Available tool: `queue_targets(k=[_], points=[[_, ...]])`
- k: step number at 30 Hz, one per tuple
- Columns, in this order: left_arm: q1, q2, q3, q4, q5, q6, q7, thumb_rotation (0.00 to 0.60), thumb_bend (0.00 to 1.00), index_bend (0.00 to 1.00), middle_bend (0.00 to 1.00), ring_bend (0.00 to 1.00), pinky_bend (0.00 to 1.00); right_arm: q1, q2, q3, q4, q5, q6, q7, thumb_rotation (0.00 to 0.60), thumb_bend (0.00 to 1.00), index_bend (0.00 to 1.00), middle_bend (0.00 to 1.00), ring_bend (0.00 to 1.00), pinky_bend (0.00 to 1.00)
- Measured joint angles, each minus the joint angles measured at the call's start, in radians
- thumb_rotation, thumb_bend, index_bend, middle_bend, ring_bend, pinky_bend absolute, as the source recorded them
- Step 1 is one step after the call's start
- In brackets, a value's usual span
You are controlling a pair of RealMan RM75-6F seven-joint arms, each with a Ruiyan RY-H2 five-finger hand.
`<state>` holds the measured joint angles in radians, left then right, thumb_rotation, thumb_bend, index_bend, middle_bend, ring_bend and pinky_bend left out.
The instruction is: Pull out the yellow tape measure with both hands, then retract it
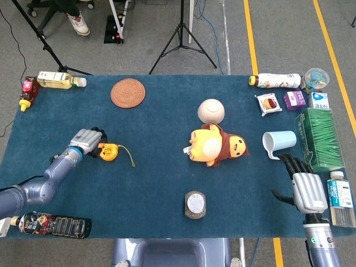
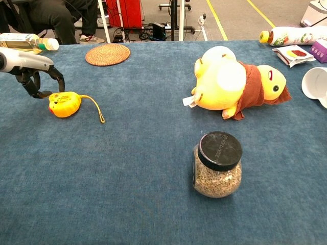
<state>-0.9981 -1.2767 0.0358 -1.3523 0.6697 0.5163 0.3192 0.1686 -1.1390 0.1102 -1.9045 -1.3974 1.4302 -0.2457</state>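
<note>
The left hand (image 1: 84, 139) reaches in low from the table's left side, its forearm lying across the blue cloth (image 1: 156, 183); its dark fingers (image 2: 55, 77) curl down over the left end of the yellow tape measure (image 1: 107, 151), fingertips at or on the case, though I cannot tell from either view whether they actually grip it; the tape measure lies flat on the cloth in the left half of the table, its yellow cord (image 1: 129, 155) trailing off to the right. The right hand (image 1: 303, 186) hangs at the front right corner, palm down, fingers spread and holding nothing, just beside a green box (image 1: 319, 138) and a white bottle (image 1: 340, 198).

One tape measure; one plush toy (image 1: 216, 146) near the middle, touching one round beige ball (image 1: 211, 110) behind it; one seed jar (image 1: 195, 204) with a black lid near the front edge; one pale blue mug (image 1: 278, 144) on its side; one woven coaster (image 1: 127, 92) at the back. Bottles: two at the back left corner, one dark one (image 1: 53, 225) along the front left edge, one at the back right.

Open cloth stretches between the tape measure and the plush toy, and forward to the jar; the right edge is crowded with snack packs and boxes.
</note>
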Motion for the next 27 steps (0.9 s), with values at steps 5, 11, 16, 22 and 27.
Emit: queue_targets(k=[5,11,16,22,27], points=[[0.009,0.063,0.041,-0.109,-0.001,0.035,0.017,0.6,0.53,0.31,0.18,0.07,0.28,0.002,0.0,-0.001,0.002,-0.009,-0.002,0.008,0.6,0.2,0.14,0.17,0.19,0.22],[0.035,0.131,0.063,-0.225,0.021,0.118,0.023,0.6,0.46,0.31,0.18,0.05,0.27,0.001,0.001,-0.004,0.009,-0.021,-0.001,0.023,0.6,0.2,0.14,0.17,0.19,0.22],[0.07,0.116,0.063,-0.224,0.091,0.272,0.061,0.6,0.24,0.16,0.06,0.0,0.2,-0.005,0.0,-0.007,0.017,-0.026,0.006,0.039,0.6,0.2,0.14,0.17,0.19,0.23],[0.113,0.028,0.054,-0.162,0.139,0.421,0.189,0.6,0.15,0.05,0.0,0.0,0.17,-0.011,0.001,-0.009,0.024,-0.031,0.013,0.049,0.6,0.2,0.14,0.17,0.19,0.23],[0.127,-0.043,0.037,-0.091,0.14,0.424,0.228,0.6,0.14,0.04,0.0,0.0,0.16,-0.015,0.004,-0.009,0.028,-0.03,0.016,0.058,0.6,0.2,0.14,0.17,0.19,0.23]])
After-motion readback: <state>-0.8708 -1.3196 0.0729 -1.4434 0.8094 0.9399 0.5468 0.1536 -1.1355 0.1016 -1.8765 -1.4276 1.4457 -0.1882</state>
